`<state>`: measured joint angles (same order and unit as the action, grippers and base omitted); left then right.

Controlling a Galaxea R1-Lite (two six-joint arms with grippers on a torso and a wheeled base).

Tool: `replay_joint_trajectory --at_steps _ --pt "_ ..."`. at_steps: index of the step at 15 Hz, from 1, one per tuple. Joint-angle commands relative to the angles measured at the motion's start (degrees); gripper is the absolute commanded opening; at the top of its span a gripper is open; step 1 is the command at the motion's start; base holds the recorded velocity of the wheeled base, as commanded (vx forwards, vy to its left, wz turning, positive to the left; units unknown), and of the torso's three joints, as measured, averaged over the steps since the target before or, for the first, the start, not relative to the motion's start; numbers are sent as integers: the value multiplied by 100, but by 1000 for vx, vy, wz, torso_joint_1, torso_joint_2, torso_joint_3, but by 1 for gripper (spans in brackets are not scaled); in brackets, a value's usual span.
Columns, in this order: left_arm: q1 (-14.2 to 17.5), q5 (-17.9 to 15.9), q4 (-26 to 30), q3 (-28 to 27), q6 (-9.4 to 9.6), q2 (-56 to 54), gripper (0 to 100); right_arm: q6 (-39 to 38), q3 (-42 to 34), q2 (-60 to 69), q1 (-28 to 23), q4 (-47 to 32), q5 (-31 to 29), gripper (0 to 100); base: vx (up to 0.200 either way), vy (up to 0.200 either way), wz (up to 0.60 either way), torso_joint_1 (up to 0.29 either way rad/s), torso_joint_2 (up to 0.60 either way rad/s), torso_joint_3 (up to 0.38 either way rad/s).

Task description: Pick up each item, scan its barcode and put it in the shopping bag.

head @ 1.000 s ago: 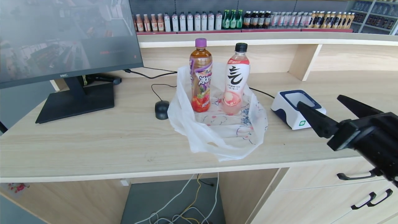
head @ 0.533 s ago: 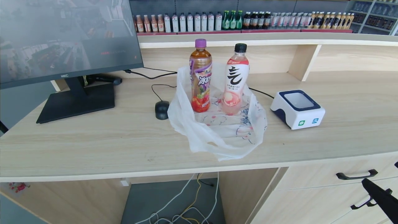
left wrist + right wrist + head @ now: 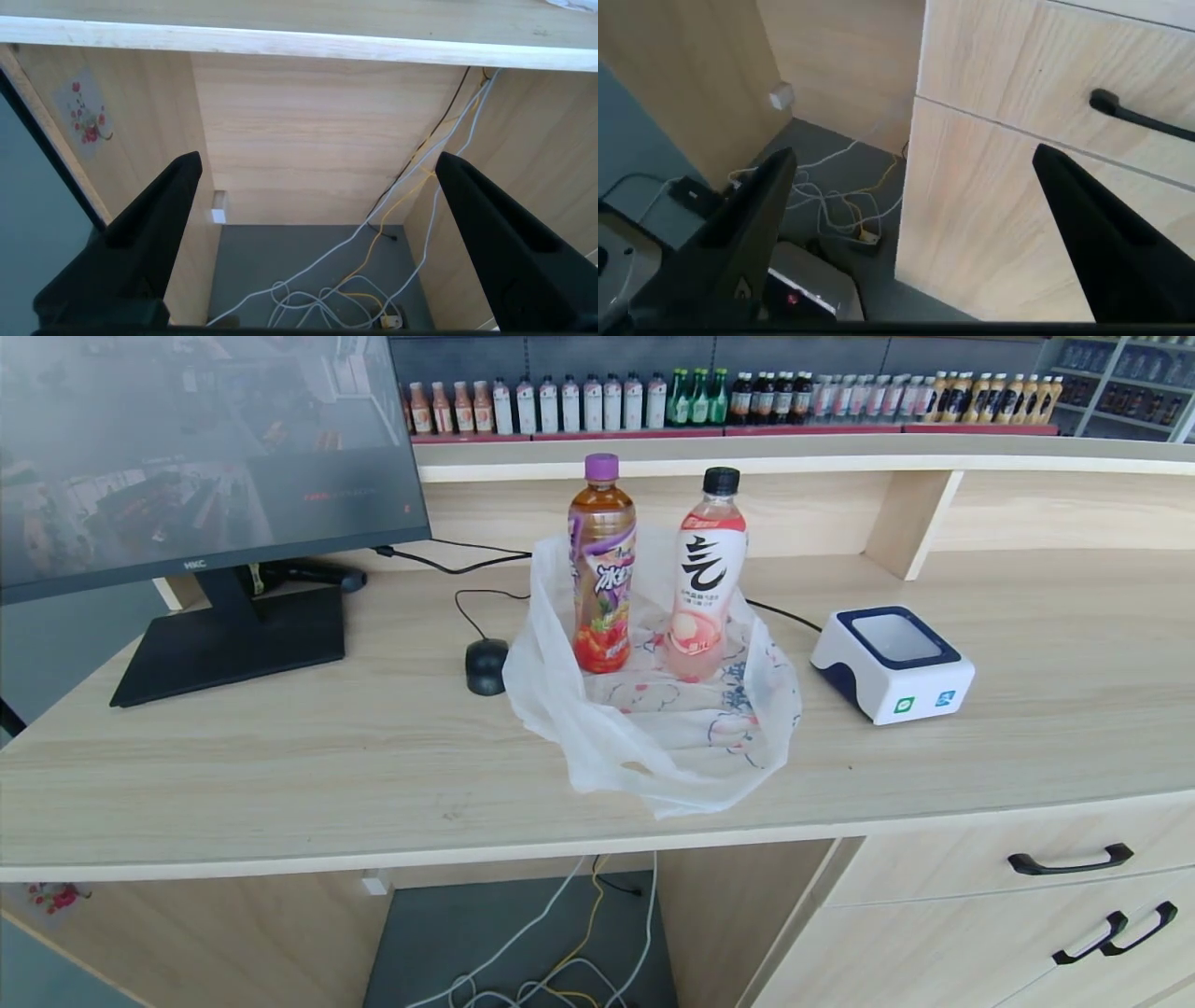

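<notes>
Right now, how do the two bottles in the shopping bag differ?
The purple-capped bottle holds amber drink under a purple label; the black-capped bottle holds pale pink drink under a white label. The purple-capped bottle stands on the left, the black-capped bottle on the right. Both are upright, capped and inside the shopping bag.

Bag (image 3: pixel 653 728): middle of the counter (image 3: pixel 280 756).
Left bottle (image 3: pixel 603 565), right bottle (image 3: pixel 708 579): upright in the bag.
Mouse (image 3: pixel 486 665): just left of bag.
Monitor (image 3: pixel 187 448): far left.
Scanner (image 3: pixel 892 663): right of bag.

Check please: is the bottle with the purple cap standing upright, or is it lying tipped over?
Upright. The purple-capped bottle stands on its base inside the spread shopping bag, with its cap at the top, beside the black-capped bottle.
</notes>
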<state>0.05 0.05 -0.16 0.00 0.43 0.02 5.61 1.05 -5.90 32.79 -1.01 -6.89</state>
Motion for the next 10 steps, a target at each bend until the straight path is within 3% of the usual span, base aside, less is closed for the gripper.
replay_joint_trajectory --at_steps 1,2,4,6,10 --pt "4 4 -2 0 1 -2 100 90 71 326 -827 -31 144 100 0 0 0 0 0 0" --pt "4 4 -2 0 1 -2 100 46 71 19 -1231 -31 144 100 0 0 0 0 0 0" --pt "-5 -5 -2 0 63 -2 100 186 71 -175 -1574 -31 161 100 0 0 0 0 0 0" --pt "-5 -5 -2 0 72 -2 100 283 71 -289 -2690 -39 205 100 0 0 0 0 0 0" --pt "4 -5 -2 0 54 -2 100 301 62 80 -2822 5 241 100 0 0 0 0 0 0"
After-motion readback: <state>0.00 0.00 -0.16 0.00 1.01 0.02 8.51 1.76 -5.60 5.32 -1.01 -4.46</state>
